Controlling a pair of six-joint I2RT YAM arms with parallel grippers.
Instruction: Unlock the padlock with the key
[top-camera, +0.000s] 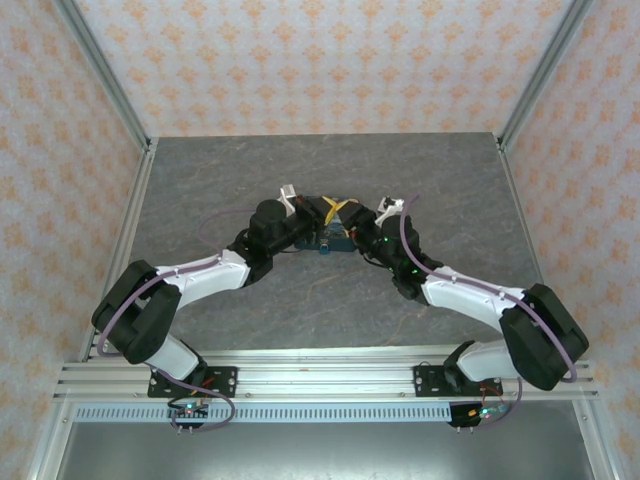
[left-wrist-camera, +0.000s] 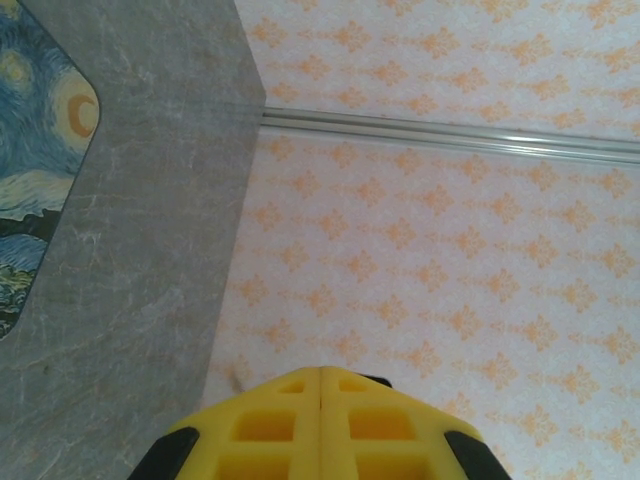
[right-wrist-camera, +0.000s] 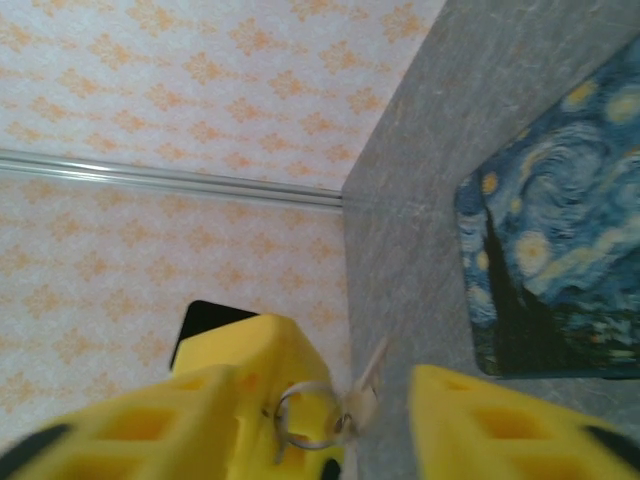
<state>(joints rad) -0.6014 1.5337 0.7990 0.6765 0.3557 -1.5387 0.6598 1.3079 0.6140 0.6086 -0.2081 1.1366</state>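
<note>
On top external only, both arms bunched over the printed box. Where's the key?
Observer: In the right wrist view, the key hangs on a metal ring inside the right gripper, against one side.
Operator: Clamped?
Observer: No. The jaws stand apart with the key in the gap. I cannot tell what holds the ring there.
Operator: Left side?
Observer: The left gripper has its jaws pressed together, and nothing shows between them.
</note>
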